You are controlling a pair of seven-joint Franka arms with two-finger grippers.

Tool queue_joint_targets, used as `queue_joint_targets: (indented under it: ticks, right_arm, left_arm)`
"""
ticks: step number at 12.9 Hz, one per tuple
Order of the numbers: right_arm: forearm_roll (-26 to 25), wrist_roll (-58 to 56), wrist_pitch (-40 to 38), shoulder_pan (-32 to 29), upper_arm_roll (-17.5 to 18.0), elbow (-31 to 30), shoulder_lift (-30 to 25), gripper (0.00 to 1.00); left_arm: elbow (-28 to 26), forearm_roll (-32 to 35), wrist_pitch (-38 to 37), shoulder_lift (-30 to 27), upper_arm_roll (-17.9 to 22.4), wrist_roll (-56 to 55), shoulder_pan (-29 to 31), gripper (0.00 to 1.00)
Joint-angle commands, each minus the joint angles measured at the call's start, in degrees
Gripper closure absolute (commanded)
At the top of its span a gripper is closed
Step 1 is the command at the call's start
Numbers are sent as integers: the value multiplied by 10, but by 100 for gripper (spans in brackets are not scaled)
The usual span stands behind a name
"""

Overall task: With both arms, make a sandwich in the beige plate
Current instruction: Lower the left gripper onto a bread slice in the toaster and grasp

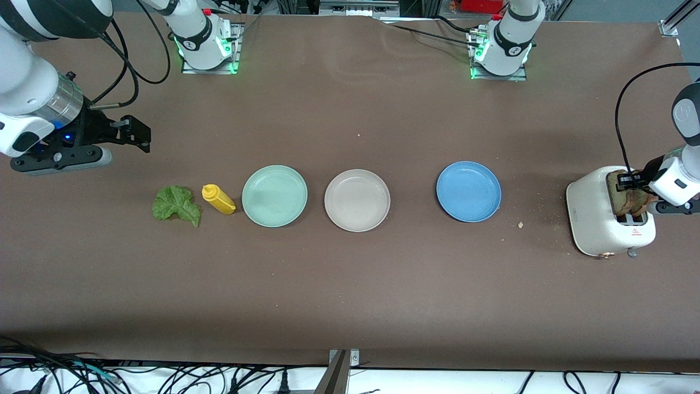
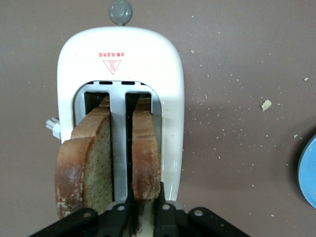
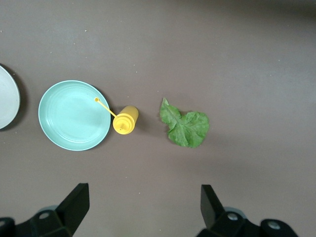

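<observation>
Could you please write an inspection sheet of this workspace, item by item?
Surface: brown table, crumbs near the toaster.
Job's things: beige plate bare; lettuce leaf flat on the table; two bread slices in the toaster slots, one gripped.
Clutter: mint green plate, blue plate, yellow sauce bottle standing upright.
Grippers: left pincer shut on a bread slice over the toaster; right pincer open, waiting above the table near the lettuce.
Cables: black cables along the table edge nearest the camera.
Surroundings: equipment and a red object beyond the far table edge.
</observation>
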Motion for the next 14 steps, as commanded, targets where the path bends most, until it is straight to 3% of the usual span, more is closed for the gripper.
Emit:
queue_joint_targets:
  ticks: [1,6,10,14]
  right_arm:
    - [11,-7,-7,0,-3,2,-5,0]
    - [11,-7,-8,0,-3,1,-4,0]
    - [12,-7,-8,0,-3,1,-4,0]
    - [11,-7,-8,0,-3,1,-4,0]
  left_arm:
    - [-6,12,-2,-26,-10,2,7,100]
    - [15,12,-21,-30,-16,3,3,100]
    - [95,13,-121,-29,-36,3,2,100]
    - [178,6,-201,-29,-110,-3,2,100]
